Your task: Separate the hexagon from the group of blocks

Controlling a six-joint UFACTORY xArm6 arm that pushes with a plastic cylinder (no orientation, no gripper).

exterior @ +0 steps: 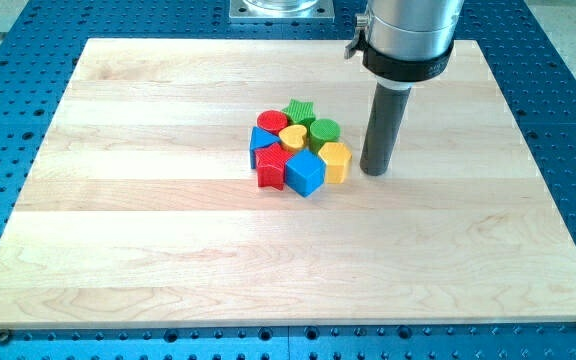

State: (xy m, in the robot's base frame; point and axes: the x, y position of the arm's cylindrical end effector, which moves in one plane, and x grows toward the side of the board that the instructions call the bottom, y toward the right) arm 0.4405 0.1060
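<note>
Gripper absent on this rig: the arm ends in a plain dark rod with nothing to open, close or hold, so contact comes only from my tip (373,171). Camera view: tip rests on the wooden tabletop (168,250), just beside the cluster on the view's right, with a narrow strip of bare wood between it and the yellow hexagon (335,161). No contact visible yet. The hexagon sits at the cluster's right-hand edge, toward the view's bottom, flat on its face, top and side facets plainly readable. It appears to touch the blue cube (306,172) on its left and the green cylinder (324,131) above it. Remainder of the group, packed tight: yellow heart (293,137) in the middle, green star (299,111) at the top, red cylinder (273,122) at upper left, a blue block (264,141) on the left whose shape I cannot settle, and a red star (271,167) at lower left. Judgement: approach stage, separation not begun. Pushing from the present side would drive the hexagon into the group. Next move likely calls for working the tip round to the seam between hexagon and green cylinder, then sweeping toward the view's bottom right. Risk: dragging the blue cube along.
</note>
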